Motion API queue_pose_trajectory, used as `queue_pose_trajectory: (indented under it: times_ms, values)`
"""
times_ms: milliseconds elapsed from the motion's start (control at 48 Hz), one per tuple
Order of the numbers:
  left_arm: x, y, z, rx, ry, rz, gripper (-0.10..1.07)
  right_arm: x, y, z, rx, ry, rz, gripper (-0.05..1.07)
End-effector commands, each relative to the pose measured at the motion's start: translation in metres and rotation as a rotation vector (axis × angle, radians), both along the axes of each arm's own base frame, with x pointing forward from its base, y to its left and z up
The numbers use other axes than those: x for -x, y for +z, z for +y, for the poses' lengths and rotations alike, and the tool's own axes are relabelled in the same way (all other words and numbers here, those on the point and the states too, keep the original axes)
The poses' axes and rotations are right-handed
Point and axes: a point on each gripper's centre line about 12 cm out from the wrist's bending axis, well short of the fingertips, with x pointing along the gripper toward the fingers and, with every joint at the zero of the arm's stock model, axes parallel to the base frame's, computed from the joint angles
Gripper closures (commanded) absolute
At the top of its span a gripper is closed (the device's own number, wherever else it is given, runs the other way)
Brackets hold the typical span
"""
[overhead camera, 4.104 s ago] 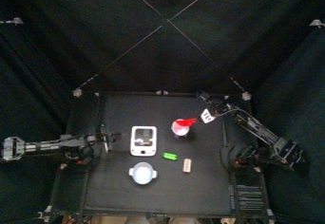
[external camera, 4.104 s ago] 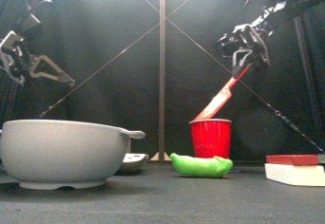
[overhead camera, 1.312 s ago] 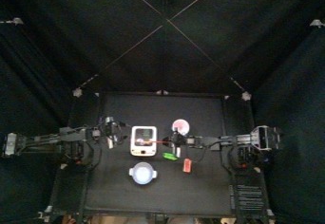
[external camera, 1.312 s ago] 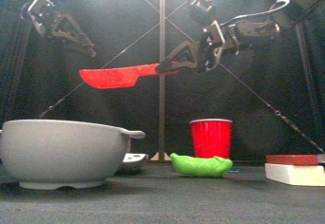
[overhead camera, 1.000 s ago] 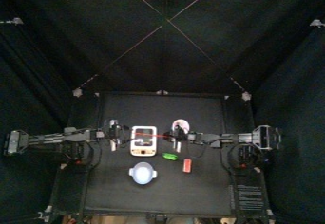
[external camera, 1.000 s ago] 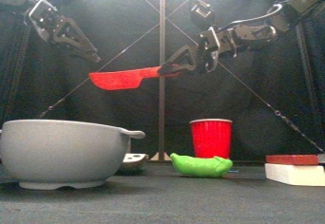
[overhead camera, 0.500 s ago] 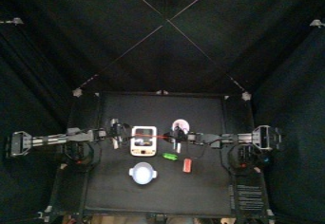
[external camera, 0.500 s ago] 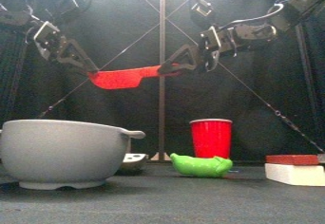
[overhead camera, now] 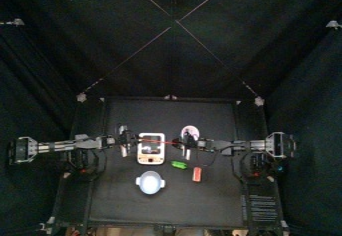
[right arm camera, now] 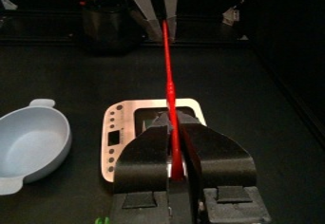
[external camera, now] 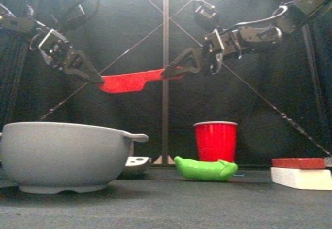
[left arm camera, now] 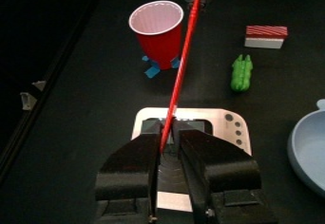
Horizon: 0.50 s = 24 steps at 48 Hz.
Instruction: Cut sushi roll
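**Scene above the cooker.** The white cooker lies near the table's middle. In the top view it sits between the 2 arms' ends.

The right gripper [external camera: 185,67] is pressed together on the handle of a red knife [external camera: 130,81]. It holds the knife roughly level, high over the table, with the blade pointing toward the left arm.

The left gripper [external camera: 88,70] meets the blade's far tip. In the left wrist view the thin red edge runs in between its fingers [left arm camera: 133,166], but a firm pinch cannot be told.

Both wrist views look down along the blade onto the cooker. This places the cooker beneath the knife and well apart from both grippers.

At table level stand 1 grey bowl [external camera: 65,155], 1 red cup [external camera: 215,141], 1 green piece [external camera: 205,169] and 1 pinkish block [external camera: 301,175].
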Motion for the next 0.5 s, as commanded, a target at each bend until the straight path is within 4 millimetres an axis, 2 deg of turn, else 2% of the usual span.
queue_pose_trajectory:
  times_ms: [0, 125, 333, 479]
  values:
    - [-0.0029, 0.0069, 0.0021, -0.009, 0.003, -0.029, 0.41, -0.0002, 0.0202, 0.0005, 0.003, 0.000, -0.057, 0.72]
    - [-0.0031, 0.0062, 0.0016, -0.018, -0.004, -0.027, 0.42, -0.0001, 0.0202, 0.0002, -0.005, -0.005, -0.058, 0.72]
    - [-0.0035, -0.0003, 0.0017, -0.038, -0.017, -0.005, 0.58, -0.0024, 0.0179, -0.0018, -0.037, -0.024, -0.035, 0.72]
    - [-0.0054, -0.0019, 0.0042, -0.039, -0.012, -0.010, 0.65, -0.0084, 0.0211, -0.0077, -0.159, -0.090, 0.066, 0.72]
